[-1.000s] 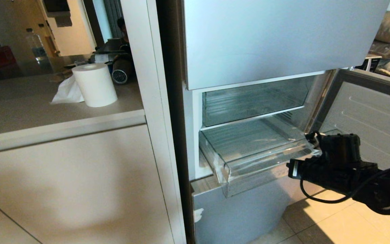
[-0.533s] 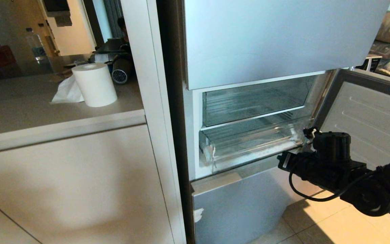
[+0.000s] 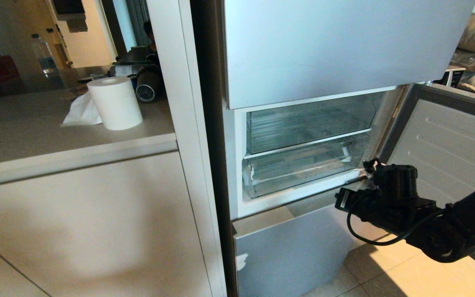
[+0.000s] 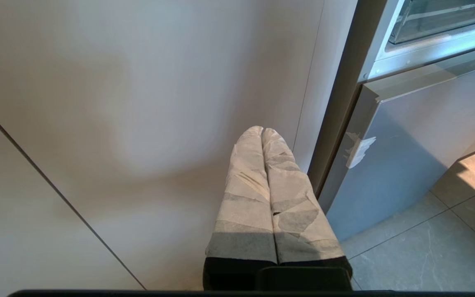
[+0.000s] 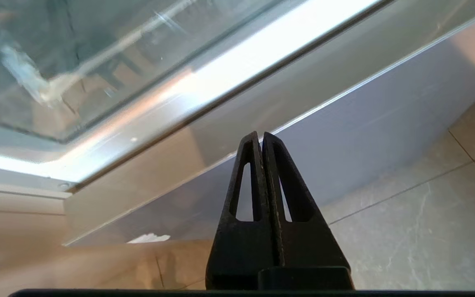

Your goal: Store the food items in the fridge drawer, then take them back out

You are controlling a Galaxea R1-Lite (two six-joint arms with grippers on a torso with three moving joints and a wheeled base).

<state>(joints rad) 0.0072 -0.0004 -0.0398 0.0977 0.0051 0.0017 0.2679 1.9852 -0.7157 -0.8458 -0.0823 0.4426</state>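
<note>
The fridge (image 3: 324, 49) stands with its middle door (image 3: 447, 144) swung open to the right. Its clear fridge drawer (image 3: 299, 173) sits pushed in, the front lip level with the compartment's frame; it also fills the upper part of the right wrist view (image 5: 76, 74). No food items show in any view. My right gripper (image 3: 338, 201) is shut and empty, just below the drawer's right front corner, with its tips (image 5: 259, 134) over the top edge of the lower door panel (image 5: 386, 123). My left gripper (image 4: 261, 130), wrapped in pale tape, is shut and parked facing the white cabinet (image 4: 138, 103).
A second clear bin (image 3: 307, 121) sits above the drawer. Left of the fridge, a white cabinet (image 3: 76, 231) carries a counter with a paper roll (image 3: 116, 103) and a bottle (image 3: 41, 53). Tiled floor (image 3: 406, 276) lies under my right arm.
The drawer has slid from pulled well out to fully in. My shut right gripper has followed it towards the fridge. The left arm has not moved.
</note>
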